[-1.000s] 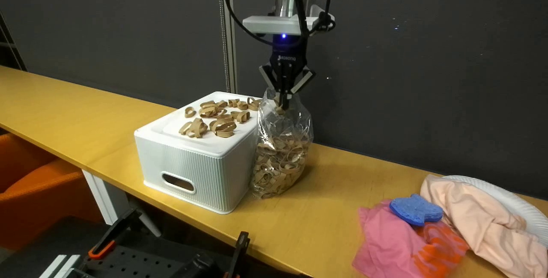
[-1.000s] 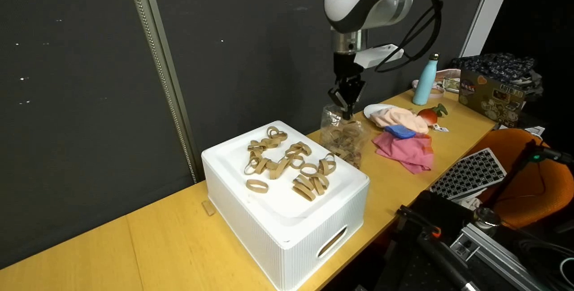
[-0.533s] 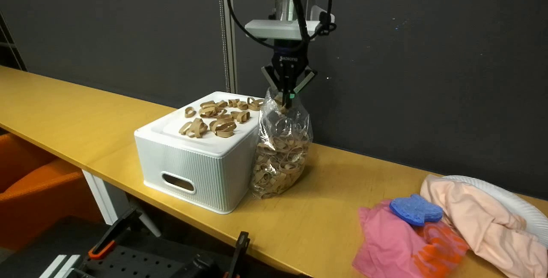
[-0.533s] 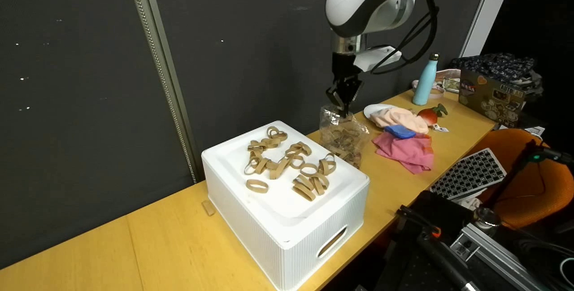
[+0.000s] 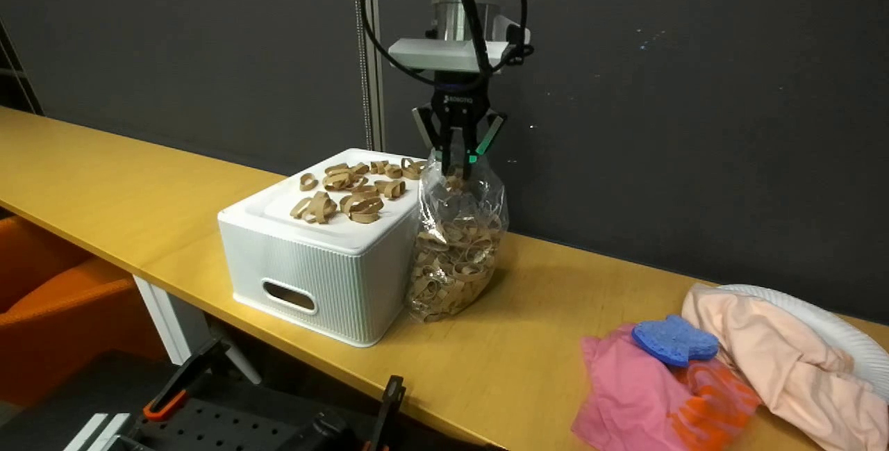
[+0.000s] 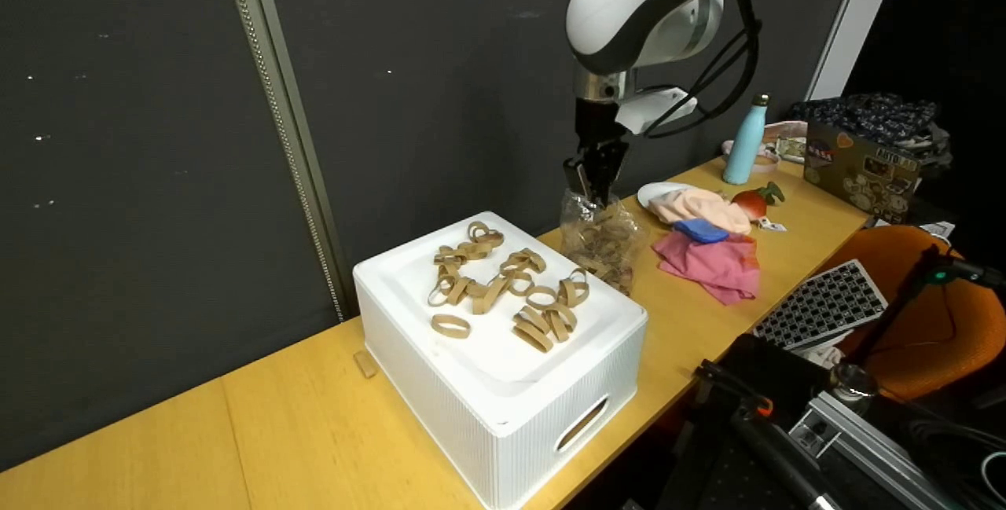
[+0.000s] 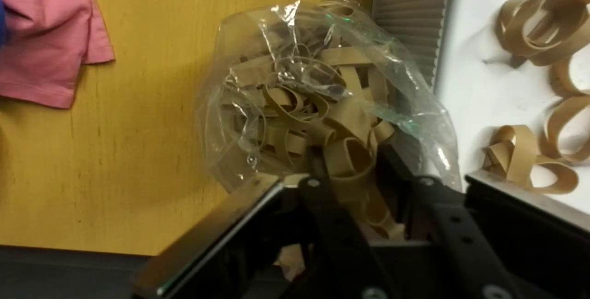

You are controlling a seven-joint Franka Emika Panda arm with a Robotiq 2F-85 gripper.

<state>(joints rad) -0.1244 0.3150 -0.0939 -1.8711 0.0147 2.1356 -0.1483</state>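
Right at and below parted pincer [image 5: 456,169] | tan bands [image 7: 339,161] | in clear bag [image 5: 484,199]

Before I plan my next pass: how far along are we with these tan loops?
Done: many loops lie inside the clear bag. In hand: the gripper stands open at the bag's mouth, a few loops between its jaws; full release isn't clear. Left, if all get bagged: loops on the white box, perhaps the tan piece beside it.
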